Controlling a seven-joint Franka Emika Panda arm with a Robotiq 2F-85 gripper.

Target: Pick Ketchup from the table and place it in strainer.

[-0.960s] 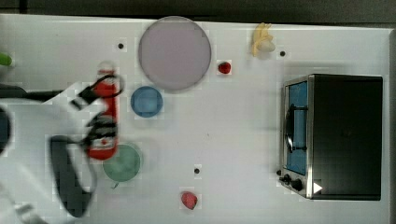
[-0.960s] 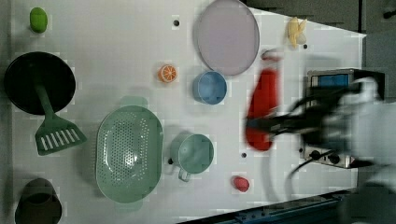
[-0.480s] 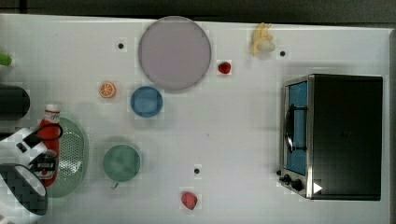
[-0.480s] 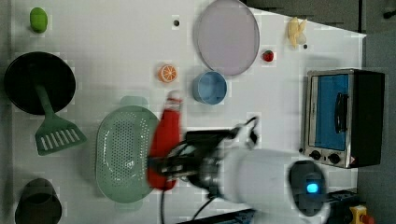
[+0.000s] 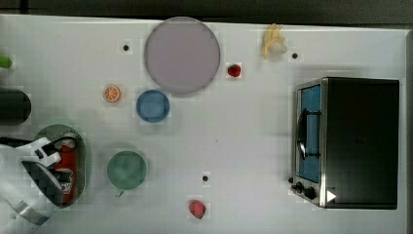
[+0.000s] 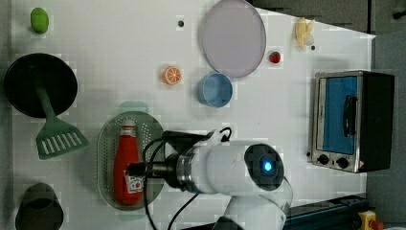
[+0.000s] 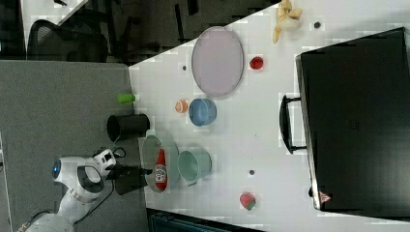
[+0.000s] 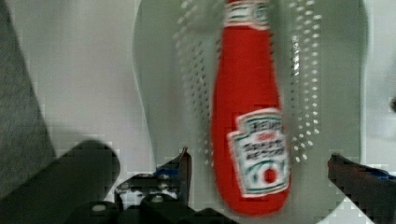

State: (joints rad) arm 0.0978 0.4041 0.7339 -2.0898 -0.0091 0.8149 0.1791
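Observation:
The Ketchup (image 8: pixel 250 140), a red squeeze bottle with a white-and-dark label, lies lengthwise in the perforated basin of the pale mint-green strainer (image 8: pixel 163 70). In the wrist view my gripper (image 8: pixel 259 165) is open, one finger on each side of the bottle's lower end and a gap on both sides. The left view shows the Ketchup (image 6: pixel 127 163) in the strainer (image 6: pixel 106 143), with my gripper (image 6: pixel 139 170) just over the bottle's label end. In the top view my arm covers part of the strainer (image 5: pixel 53 131) and the Ketchup (image 5: pixel 68 168). The right view shows the Ketchup (image 7: pixel 160 174) too.
A green cup (image 5: pixel 126 169) stands right beside the strainer. Farther off are a blue bowl (image 5: pixel 153 106), an orange slice (image 5: pixel 112 93), a lilac plate (image 5: pixel 182 55) and a toaster oven (image 5: pixel 350 141). A black pot (image 6: pixel 40 85) with a green spatula (image 6: pixel 57 139) sits beyond the strainer.
My arm carried the Ketchup from near the blue bowl over to the strainer. The bottle now rests in the basin and my fingers have opened off it.

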